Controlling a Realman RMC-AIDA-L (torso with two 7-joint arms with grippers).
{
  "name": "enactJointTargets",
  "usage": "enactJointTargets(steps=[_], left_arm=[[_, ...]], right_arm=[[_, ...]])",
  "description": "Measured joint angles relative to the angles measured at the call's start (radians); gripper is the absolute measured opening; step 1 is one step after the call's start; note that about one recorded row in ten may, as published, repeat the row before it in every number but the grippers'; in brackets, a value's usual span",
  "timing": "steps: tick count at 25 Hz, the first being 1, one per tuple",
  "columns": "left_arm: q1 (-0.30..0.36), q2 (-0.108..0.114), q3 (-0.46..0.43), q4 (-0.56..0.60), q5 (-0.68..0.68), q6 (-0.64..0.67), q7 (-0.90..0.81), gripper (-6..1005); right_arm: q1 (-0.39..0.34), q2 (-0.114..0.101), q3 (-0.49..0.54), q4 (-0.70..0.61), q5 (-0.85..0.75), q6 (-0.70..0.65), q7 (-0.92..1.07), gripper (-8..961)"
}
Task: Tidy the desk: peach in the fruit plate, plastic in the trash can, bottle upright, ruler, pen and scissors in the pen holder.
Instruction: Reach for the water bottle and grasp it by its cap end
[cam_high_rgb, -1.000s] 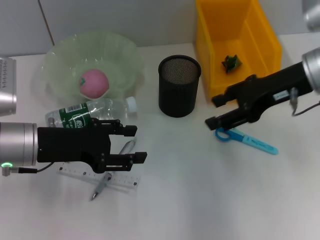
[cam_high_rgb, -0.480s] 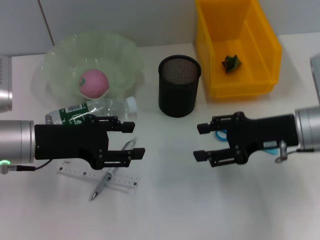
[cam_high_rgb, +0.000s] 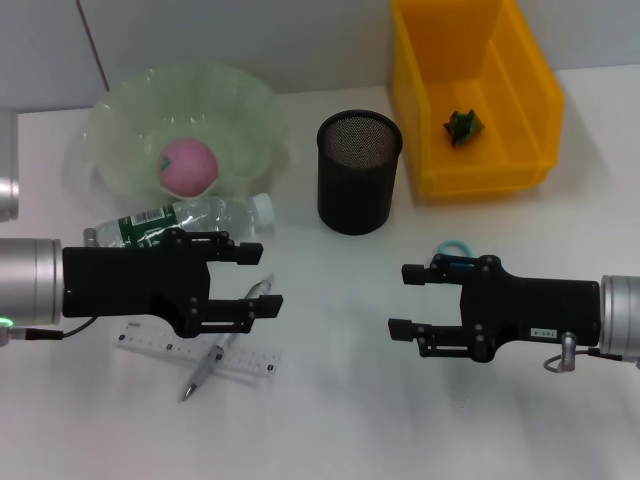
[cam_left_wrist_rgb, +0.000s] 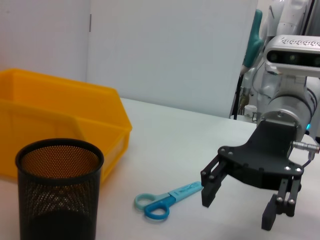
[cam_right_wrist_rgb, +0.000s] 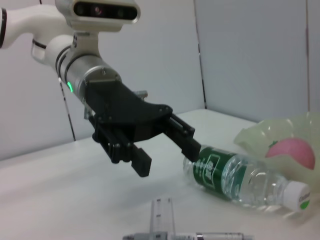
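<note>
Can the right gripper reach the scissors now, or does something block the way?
Probably yes. The right gripper is open and hovers over the desk, with the scissors lying flat just beside it. Nothing stands between them; the pen holder is well off to the side.

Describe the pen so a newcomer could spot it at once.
Start at the green fruit plate on the robot's left; the bottle lies just in front. Nearer the robot, below the left pincer, the pen lies slantwise across the clear ruler, slim and grey.
</note>
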Motion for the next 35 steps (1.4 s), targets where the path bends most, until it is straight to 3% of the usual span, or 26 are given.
enactJointTargets(steps=[6,13,17,19,24,31,35], left_arm=[[-0.001,0.009,0.000,0.023,0.037,-0.004,-0.013,696],[-0.003,0.011,-0.061,0.230,0.231,-0.022,-0.129,697],[-0.026,-0.004,-0.074,0.342,0.369,-0.027,-0.188,697],[-0.073,-0.028,-0.088,0.393,0.510,-0.034,-0.241,697],[-0.124,-0.063,-0.084,0.436,0.676,-0.027,-0.277,703],[-0.153,-0.068,-0.061,0.460,0.719,-0.034,-0.312,810],[-0.222,-0.070,-0.054,0.416,0.840,-0.064,-0.372,810]], right_arm=[[-0.010,0.000,0.001,0.001,0.016,-0.006,0.001,725],[-0.013,-0.001,0.002,0.001,0.016,0.005,0.012,724],[-0.013,-0.001,0.003,0.000,0.016,0.002,0.024,724],[-0.013,-0.001,0.003,0.000,0.017,0.001,0.028,724],[-0.015,-0.002,0.007,-0.001,0.017,-0.001,0.040,724],[-0.017,-0.002,0.014,-0.004,0.017,-0.003,0.042,724],[-0.015,-0.002,0.014,-0.004,0.017,-0.003,0.043,724]])
